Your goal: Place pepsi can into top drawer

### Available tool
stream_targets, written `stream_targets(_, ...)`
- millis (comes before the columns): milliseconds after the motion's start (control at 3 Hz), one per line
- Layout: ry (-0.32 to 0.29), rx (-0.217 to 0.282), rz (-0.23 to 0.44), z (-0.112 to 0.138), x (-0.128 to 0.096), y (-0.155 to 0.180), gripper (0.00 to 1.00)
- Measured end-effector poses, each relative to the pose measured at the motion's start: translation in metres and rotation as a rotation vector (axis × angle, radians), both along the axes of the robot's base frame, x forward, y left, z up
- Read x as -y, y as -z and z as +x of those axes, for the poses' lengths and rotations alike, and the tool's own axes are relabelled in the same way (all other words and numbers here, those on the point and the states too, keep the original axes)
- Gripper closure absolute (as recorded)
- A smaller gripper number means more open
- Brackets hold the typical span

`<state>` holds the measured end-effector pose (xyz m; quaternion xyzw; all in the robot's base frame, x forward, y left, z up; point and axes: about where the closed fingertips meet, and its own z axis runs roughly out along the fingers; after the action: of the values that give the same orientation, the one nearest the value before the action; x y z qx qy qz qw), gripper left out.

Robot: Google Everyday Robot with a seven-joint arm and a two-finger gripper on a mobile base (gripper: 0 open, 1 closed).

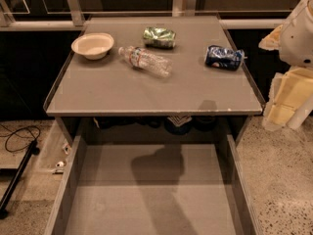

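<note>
On its side at surface (146, 92) R edge: pepsi can (224, 57). Top drawer (151, 195) open below surface front. Gripper (286, 104) off surface's R side; wide open.

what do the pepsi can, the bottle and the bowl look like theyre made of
Pepsi can: thin metal, probably aluminium, glossy blue print, silvery end. Bottle: clear plastic, see-through with glints. Bowl: matte cream, paper or plastic, cannot tell which. Gripper: pale cream casing, likely plastic, right of the table.
</note>
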<state>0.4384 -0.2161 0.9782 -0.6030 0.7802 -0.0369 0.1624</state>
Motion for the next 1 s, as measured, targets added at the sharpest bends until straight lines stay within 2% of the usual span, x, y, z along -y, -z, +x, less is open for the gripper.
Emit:
stream_targets(333, 0.0, 0.0, 0.0, 0.0, 0.0, 0.0, 0.0)
stream_targets(667, 0.016, 0.03, 0.012, 0.015, 0.003, -0.002, 0.0)
stream_targets(1000, 0.009, 0.084, 0.013, 0.05, 0.009, -0.002, 0.0)
